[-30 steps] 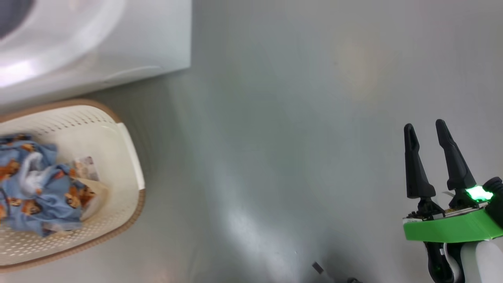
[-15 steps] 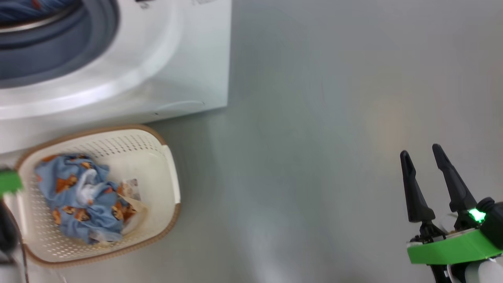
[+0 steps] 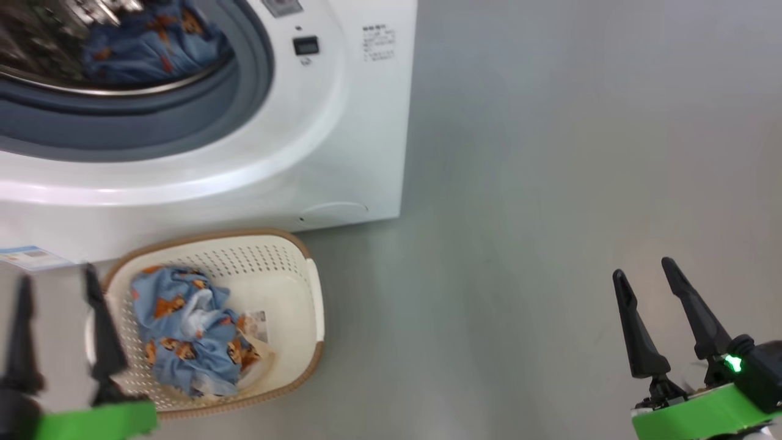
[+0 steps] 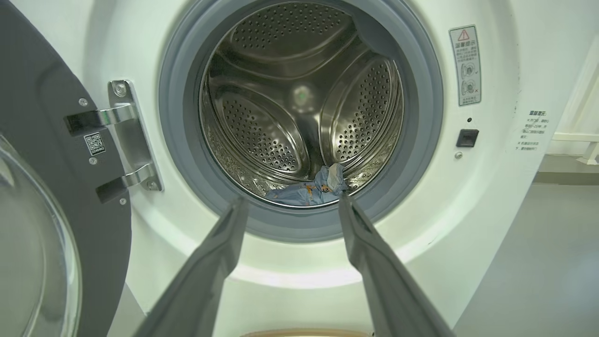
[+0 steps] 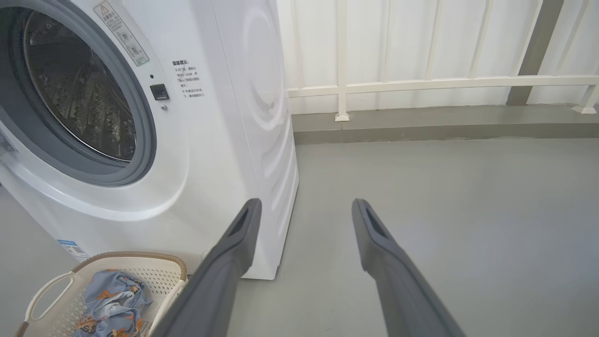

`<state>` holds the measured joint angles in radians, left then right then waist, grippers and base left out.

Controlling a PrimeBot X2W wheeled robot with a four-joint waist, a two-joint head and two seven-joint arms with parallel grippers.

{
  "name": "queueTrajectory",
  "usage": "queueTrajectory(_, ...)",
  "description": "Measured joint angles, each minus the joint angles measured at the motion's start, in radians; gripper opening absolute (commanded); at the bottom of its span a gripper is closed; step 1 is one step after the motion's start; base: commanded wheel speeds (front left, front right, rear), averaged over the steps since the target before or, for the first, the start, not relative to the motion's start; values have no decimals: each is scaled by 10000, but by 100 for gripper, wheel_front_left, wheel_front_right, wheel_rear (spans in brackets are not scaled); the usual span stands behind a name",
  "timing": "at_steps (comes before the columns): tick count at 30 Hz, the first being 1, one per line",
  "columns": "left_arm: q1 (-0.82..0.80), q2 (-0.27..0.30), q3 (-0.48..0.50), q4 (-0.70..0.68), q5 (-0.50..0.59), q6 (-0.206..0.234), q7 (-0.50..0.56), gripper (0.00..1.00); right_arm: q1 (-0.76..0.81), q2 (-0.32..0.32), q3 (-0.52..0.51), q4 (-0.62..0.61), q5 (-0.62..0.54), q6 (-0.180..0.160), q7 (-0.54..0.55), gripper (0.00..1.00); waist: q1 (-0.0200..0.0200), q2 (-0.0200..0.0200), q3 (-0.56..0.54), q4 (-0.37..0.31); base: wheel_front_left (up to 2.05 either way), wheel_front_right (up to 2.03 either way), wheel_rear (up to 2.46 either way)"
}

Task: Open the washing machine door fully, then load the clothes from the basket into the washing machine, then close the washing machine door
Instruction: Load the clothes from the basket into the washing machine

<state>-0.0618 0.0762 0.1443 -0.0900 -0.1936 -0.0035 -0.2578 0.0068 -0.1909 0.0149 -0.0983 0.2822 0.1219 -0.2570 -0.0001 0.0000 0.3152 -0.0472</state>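
Near the basket, spread left fingers face the washing machine.

A: Is the drum blocked?
B: No: the washing machine door is swung aside. The basket is set just below its mouth; bare floor is left to the right.

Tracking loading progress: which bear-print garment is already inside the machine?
The blue bear-print garment lying in the steel drum; the other bundle sits in the basket.
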Motion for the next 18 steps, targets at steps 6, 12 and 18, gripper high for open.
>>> queueTrajectory(6,856,-215,-612,-69,339,121,0,100,404,-13,42,121,-65,0,0,100,0,0,-663,231,0,0,0)
queueTrajectory(12,1438,-245,-1149,-50,339,151,0,100,840,15,38,196,-96,0,0,100,0,0,-1355,392,0,0,0)
queueTrajectory(18,2113,-253,-1373,111,341,92,2,100,1288,115,58,307,-349,0,0,100,0,0,-2078,470,0,0,0)
